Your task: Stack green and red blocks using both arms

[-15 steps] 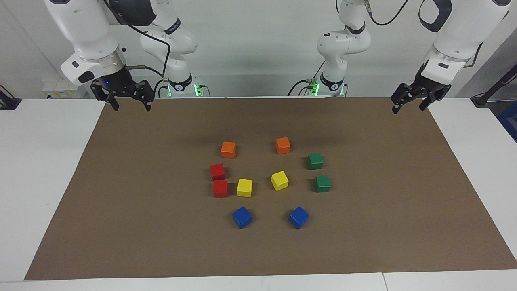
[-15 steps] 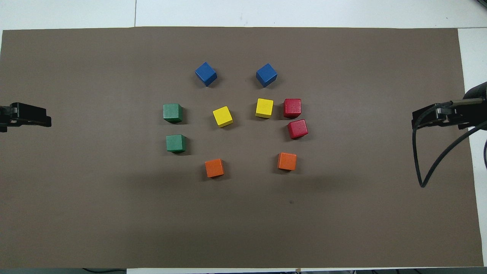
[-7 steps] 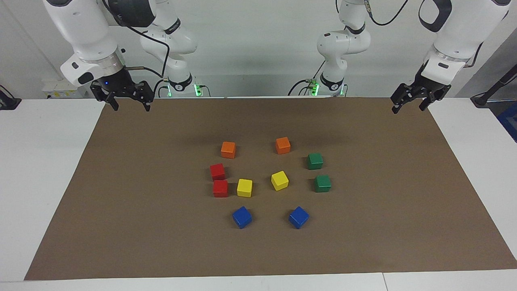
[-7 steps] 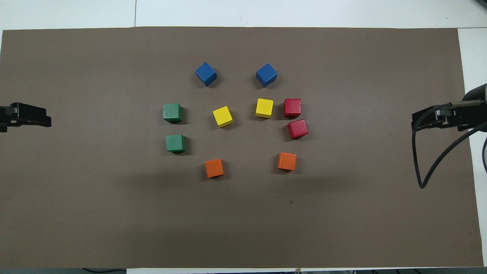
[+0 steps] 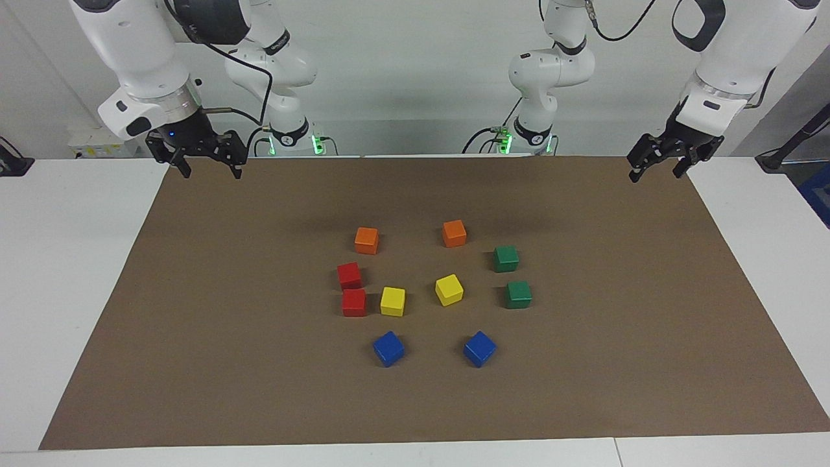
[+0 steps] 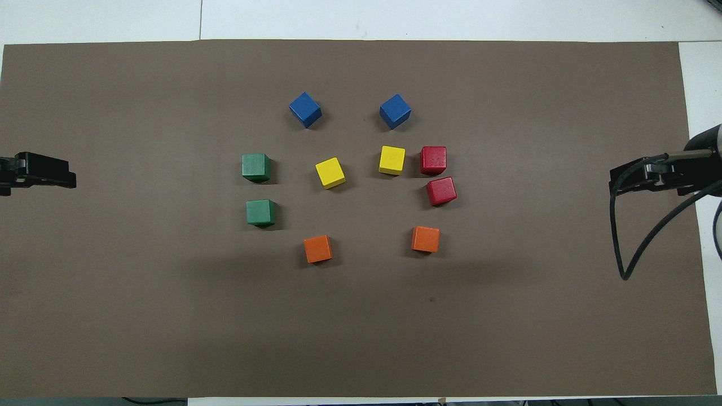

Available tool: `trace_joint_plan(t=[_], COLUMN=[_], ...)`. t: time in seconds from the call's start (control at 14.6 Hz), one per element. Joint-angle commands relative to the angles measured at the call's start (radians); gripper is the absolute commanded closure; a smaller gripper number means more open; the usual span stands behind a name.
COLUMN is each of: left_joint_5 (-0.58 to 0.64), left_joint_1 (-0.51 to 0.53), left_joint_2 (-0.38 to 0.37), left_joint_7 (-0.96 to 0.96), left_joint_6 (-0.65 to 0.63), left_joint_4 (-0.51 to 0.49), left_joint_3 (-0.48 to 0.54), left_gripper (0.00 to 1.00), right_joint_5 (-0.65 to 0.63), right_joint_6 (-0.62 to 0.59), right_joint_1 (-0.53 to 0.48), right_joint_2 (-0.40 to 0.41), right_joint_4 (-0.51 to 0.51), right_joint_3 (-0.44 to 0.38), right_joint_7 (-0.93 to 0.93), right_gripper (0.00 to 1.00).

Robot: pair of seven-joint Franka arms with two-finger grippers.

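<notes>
You are starting: both the left gripper [image 5: 656, 167] and right gripper [image 5: 206, 162] are hanging spread, empty; next, reach the 2 green blocks [image 5: 506, 258] and 2 red blocks [image 5: 349, 275].

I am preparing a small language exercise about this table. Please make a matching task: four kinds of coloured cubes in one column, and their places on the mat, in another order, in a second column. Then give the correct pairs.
Column one:
1. blue cubes
2. orange cubes
3. green cubes
4. red cubes

Column two:
A. nearest to the robots
B. toward the right arm's end of the table
C. farthest from the robots
D. toward the left arm's end of the table

Pairs: 1-C, 2-A, 3-D, 4-B
</notes>
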Motion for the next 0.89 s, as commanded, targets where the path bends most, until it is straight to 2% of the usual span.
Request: trace_joint_plan(t=[0.0,0.14,0.55,0.68,0.82], left_joint_5=[-0.013,-0.025,-0.045,-0.045,-0.045], left_joint_1=[-0.005,-0.013,-0.163,-0.218,-0.263], left_joint_2=[-0.022,-0.042,-0.041,-0.021,0.033], left_joint_7=[0.01,0.008,-0.034,-0.062,-0.108], left_joint_6=[0.037,0.08,0.218,0.275,0.31], left_joint_4=[-0.044,-0.099,-0.215,-0.251,-0.251], left_joint_3=[0.0,-0.006,-0.006,-0.004,-0.006], left_gripper=[0.0,0.0,0.0,0.0,0.0], right_joint_5=[0.014,0.014,0.022,0.054,0.054], right_joint_6=[0.031,0.031,0.063,0.108,0.15], right_joint_1=[-0.022,-0.022,-0.008,-0.001,0.018], right_joint_2=[-0.034,-0.034,-0.042,-0.05,-0.051], right_joint_4=[-0.043,-0.045,-0.071,-0.097,-0.126], right_joint_3=[0.006,0.006,0.008,0.009,0.02], right_joint_7=[0.01,0.01,0.019,0.024,0.059], right_gripper=[0.0,0.0,0.0,0.0,0.01])
